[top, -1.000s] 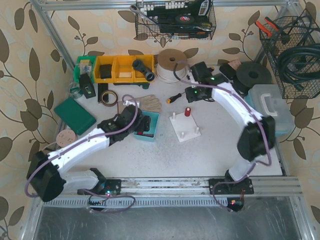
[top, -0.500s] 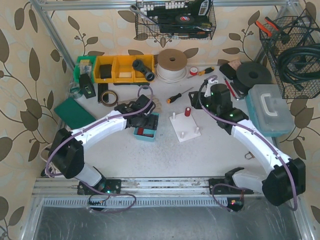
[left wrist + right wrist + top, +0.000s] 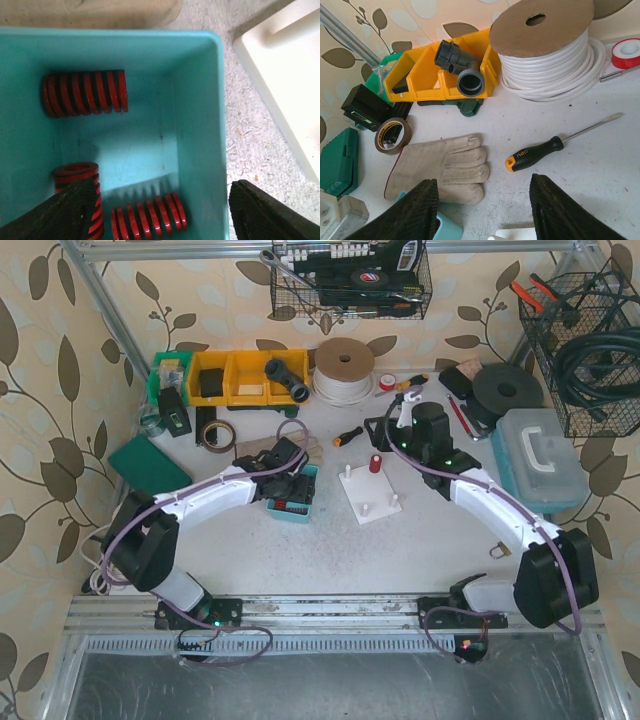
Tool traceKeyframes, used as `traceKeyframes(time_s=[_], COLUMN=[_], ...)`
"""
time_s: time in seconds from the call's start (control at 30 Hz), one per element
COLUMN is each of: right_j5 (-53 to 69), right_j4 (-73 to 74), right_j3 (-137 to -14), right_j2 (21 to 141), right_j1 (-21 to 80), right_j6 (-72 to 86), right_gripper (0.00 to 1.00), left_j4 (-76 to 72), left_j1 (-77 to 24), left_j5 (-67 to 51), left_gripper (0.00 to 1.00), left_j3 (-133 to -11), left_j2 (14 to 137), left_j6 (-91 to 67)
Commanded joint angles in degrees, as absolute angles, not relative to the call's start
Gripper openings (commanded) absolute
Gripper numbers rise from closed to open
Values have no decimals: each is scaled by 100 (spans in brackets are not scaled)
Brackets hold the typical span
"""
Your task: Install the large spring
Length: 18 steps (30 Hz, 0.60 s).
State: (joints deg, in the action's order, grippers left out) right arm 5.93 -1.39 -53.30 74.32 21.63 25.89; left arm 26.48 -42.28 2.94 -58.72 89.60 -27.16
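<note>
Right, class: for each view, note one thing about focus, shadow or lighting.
Left wrist: left fingers blurred, springs sharp, shadow across the bin floor. Right wrist: right fingers soft, screwdriver and spool sharp. Top: evenly lit, sharp.

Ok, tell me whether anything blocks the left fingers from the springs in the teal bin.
Nothing visible does: the left fingers hover over the open bin, with the red springs lying uncovered below.

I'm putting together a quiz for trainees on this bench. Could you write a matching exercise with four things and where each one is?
Things:
1. red springs
2. pipe fitting
3. screwdriver
4. white cable

Places:
a. wound on a spool
b. in the teal box
c. lying on the table
d. in the yellow bin

Pairs: 1-b, 2-d, 3-c, 4-a
</note>
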Motion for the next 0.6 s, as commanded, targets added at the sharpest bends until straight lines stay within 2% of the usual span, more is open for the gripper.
traceKeyframes(time_s=[0.0, 0.23, 0.3, 0.43, 0.57], right_j5=[743, 536, 499, 532, 560], right_j4=[-462, -547, -346, -323, -319], right_j3=[-5399, -5569, -5772, -5901, -5920], right_j2=[7568, 7971, 8172, 8367, 8445], right_j1=[2173, 2172, 2176, 2171, 2171], right_j6=[2512, 2225, 2075, 2047, 2011], right_gripper=[51, 51, 49, 48, 48], left_j4=[2303, 2427, 2403, 2272, 1868], left_j1=[-4171, -4166, -4166, -4166, -4063], left_j5=[540, 816, 819, 675, 595], left_gripper=[76, 72, 69, 55, 53], left_j3=[-5713, -5521, -5538, -5723, -5604], left_j2=[8318, 7854, 7998, 8478, 8679], left_j6=[-3004, -2881, -2681, -2382, -2306])
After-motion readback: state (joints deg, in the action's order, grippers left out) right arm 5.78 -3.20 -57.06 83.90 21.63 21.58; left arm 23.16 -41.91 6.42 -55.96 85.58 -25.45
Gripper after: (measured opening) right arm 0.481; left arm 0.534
